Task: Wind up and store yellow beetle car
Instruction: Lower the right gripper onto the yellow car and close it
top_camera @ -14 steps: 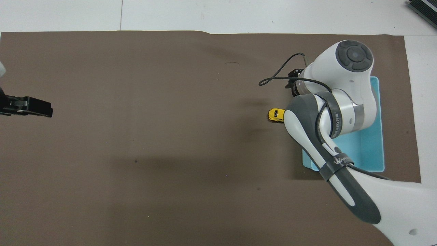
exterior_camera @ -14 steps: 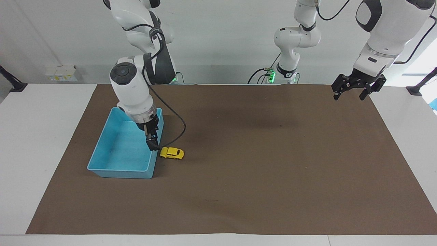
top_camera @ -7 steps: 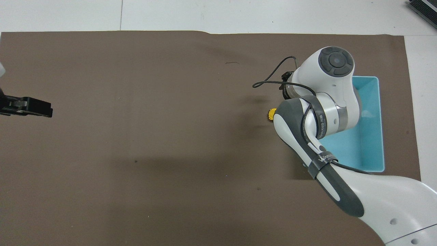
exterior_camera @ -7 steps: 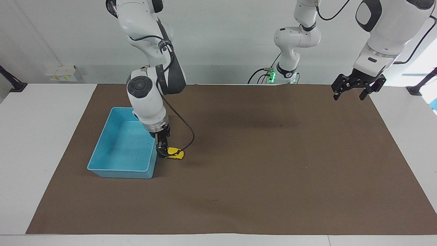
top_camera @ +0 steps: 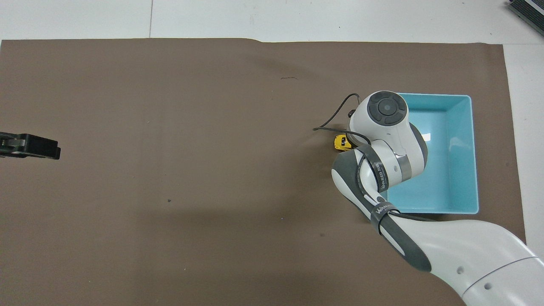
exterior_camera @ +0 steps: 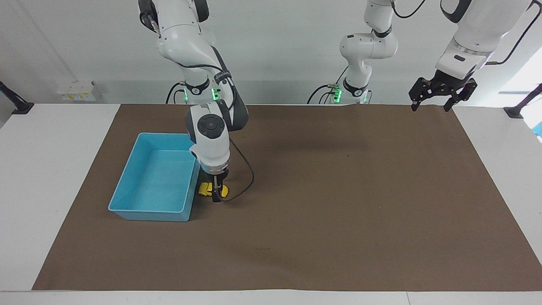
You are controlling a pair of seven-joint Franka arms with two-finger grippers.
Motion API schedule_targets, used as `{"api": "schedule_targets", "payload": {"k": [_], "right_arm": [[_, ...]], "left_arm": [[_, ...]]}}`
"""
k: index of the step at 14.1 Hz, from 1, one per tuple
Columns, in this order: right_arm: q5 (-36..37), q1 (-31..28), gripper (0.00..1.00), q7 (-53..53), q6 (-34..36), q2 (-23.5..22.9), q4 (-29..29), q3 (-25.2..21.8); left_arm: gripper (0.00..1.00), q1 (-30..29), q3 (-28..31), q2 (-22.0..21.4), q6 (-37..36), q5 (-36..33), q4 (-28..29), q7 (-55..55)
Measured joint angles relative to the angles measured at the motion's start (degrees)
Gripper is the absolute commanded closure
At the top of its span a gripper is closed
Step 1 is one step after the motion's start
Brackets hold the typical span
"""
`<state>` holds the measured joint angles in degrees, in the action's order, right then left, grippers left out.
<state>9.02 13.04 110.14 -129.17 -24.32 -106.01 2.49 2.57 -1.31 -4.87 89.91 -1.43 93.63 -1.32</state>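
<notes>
Step in hand: the grasp on the car, before the wind-up. Nothing is stored yet.

- Car [exterior_camera: 205, 189] sits on the mat [exterior_camera: 338, 220], wheels down, just beside the bin [exterior_camera: 148, 215]. In the facing view that's 3 o'clock off the bin's long wall, near the corner farthest from the robots. Overhead view: 9 o'clock of the bin, with most of the car under the arm.
- Right gripper [exterior_camera: 216, 191] is down at mat level and points straight down. Its claw is spread wide and straddles the car across its width. One finger shows in front of the body. Not clamped yet, nothing lifted.
- Left gripper [exterior_camera: 432, 98] waits up in the air over the middle of the mat's side edge at the left arm's end, 2 o'clock in the facing view. Its claw is wide open and empty.
- Bin is empty.

Next move, my read:
- Close squarely on the body sides, and softly, because the shell is small and round and could squirt out.
- Drag the car backwards with the wheels pressed to the mat to load the spring.
- Keep the stroke clear of the bin wall at the car's 9 o'clock.
- Then lift it over the rim and let go inside.
</notes>
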Motion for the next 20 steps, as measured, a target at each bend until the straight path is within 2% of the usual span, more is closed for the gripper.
{"api": "schedule_targets", "payload": {"k": [1,2,3,12,20], "right_arm": [[0.0,0.01,0.67,0.0,-0.27,0.03,-0.29,0.0],[0.0,0.01,0.94,0.0,-0.3,0.1,-0.43,0.0],[0.0,0.01,1.0,0.0,-0.3,0.2,-0.47,0.0],[-0.01,-0.47,1.0,1.41,-0.08,0.56,-0.25,0.07],[-0.01,4.63,1.0,1.66,1.27,0.7,1.34,0.27]], "left_arm": [[0.0,0.0,0.0,0.0,0.74,0.04,0.0,0.33],[0.0,0.0,0.02,0.0,1.39,0.21,0.01,0.56],[0.0,0.0,0.05,0.0,1.75,0.57,0.01,0.76],[0.0,-0.02,0.77,0.0,2.1,1.4,0.05,0.96],[0.0,-0.04,1.1,0.0,2.05,1.4,0.05,0.96]]}}
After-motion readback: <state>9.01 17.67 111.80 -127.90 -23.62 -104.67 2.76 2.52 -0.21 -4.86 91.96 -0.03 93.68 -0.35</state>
